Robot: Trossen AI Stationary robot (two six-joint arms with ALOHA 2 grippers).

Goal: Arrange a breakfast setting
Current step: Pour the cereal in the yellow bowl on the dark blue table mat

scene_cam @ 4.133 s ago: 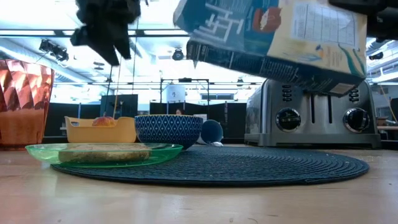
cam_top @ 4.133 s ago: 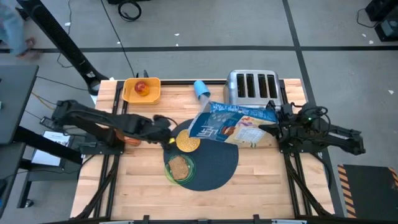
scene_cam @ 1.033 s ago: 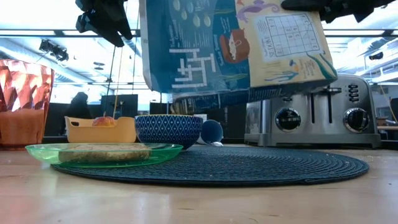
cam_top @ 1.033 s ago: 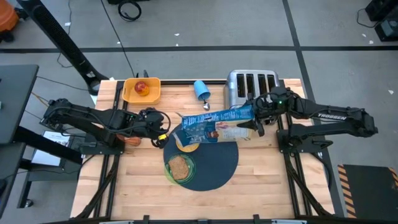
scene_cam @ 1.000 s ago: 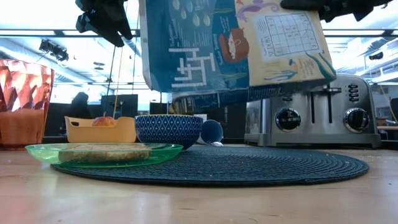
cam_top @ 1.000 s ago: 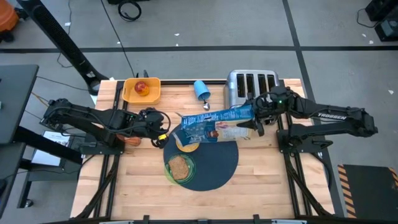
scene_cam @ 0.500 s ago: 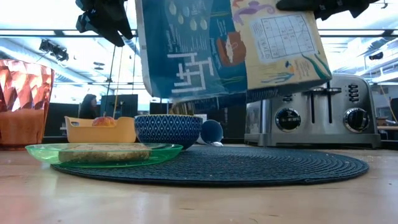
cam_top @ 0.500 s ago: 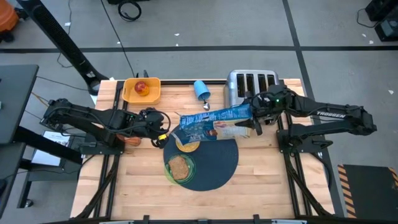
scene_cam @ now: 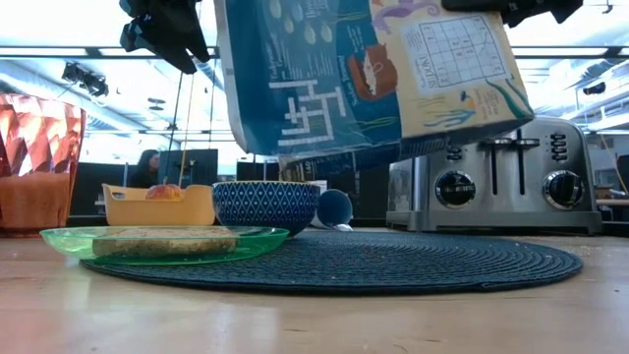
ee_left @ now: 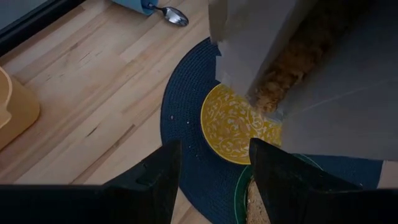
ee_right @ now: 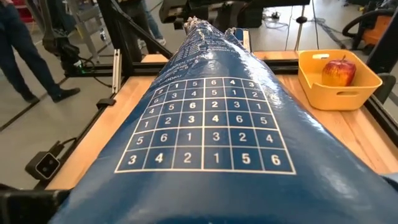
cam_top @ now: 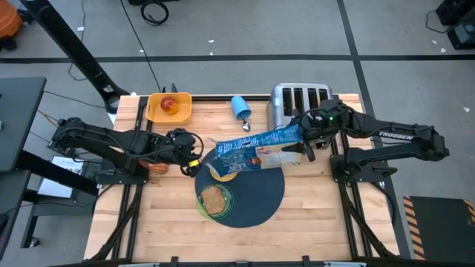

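Wooden tabletop (cam_top: 156, 222) carries a round dark mat (cam_top: 256, 196), and above the mat's far-left part the cereal box (cam_top: 256, 148) now hangs tipped steeper than a few seconds ago, when it lay nearly flat and higher over toward the right arm. Since half a second ago it has hardly shifted. Its open mouth points down at the bowl (ee_left: 233, 127), and in the left wrist view cereal (ee_left: 277, 93) shows crowding at the opening, so I judge the pour is just starting; the bowl's yellow patterned inside looks bare as yet.

The box is blue, printed with a maze and a number grid (ee_right: 205, 134). The right gripper (cam_top: 310, 136) is clamped across its closed end, near the toaster (cam_top: 300, 100).

The bowl sits on the mat's far-left part, touching or just beside the green plate (scene_cam: 157, 239) with toast (cam_top: 215, 199). The left gripper (cam_top: 194, 152) hovers beside the bowl, fingers (ee_left: 149, 180) apart and empty.

Farther off, a blue cup (cam_top: 241, 106) lies on its side with a spoon (ee_left: 174, 15) at its mouth, an apple (cam_top: 169, 105) rests in the yellow tray (cam_top: 153, 111), and an orange tumbler (scene_cam: 34, 162) stands at the left edge.
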